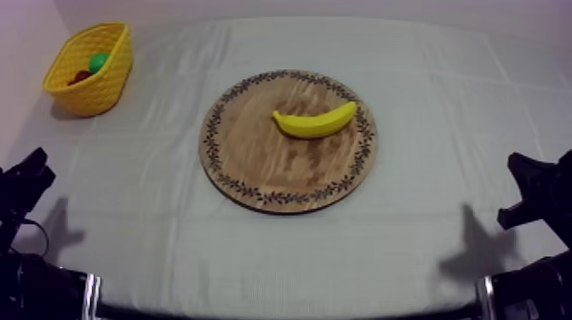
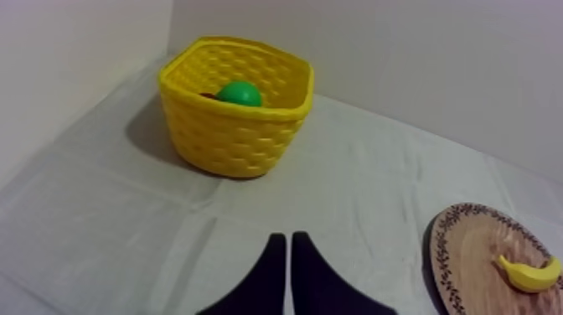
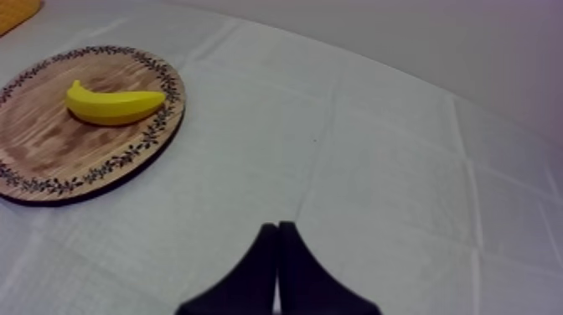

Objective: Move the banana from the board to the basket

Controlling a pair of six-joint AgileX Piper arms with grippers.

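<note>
Top view: banana (image 1: pixel 315 121) lies on wooden board (image 1: pixel 255 166), mid-table; yellow basket (image 1: pixel 92 89) at far left corner (left arm likely suits). Parked low, left gripper (image 2: pixel 288 240) and right gripper (image 3: pixel 277 226) have fingers together, holding nothing: pick not begun.

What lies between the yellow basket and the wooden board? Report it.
Bare cloth, nothing else, between the yellow basket and the wooden board. The top view shows that stretch plainly, the left wrist view too.

Looks like a robot lab bench: a cloth-draped table (image 1: pixel 443 128) against bare walls (image 2: pixel 419 50), an arm (image 1: pixel 25 183) at each side.
</note>
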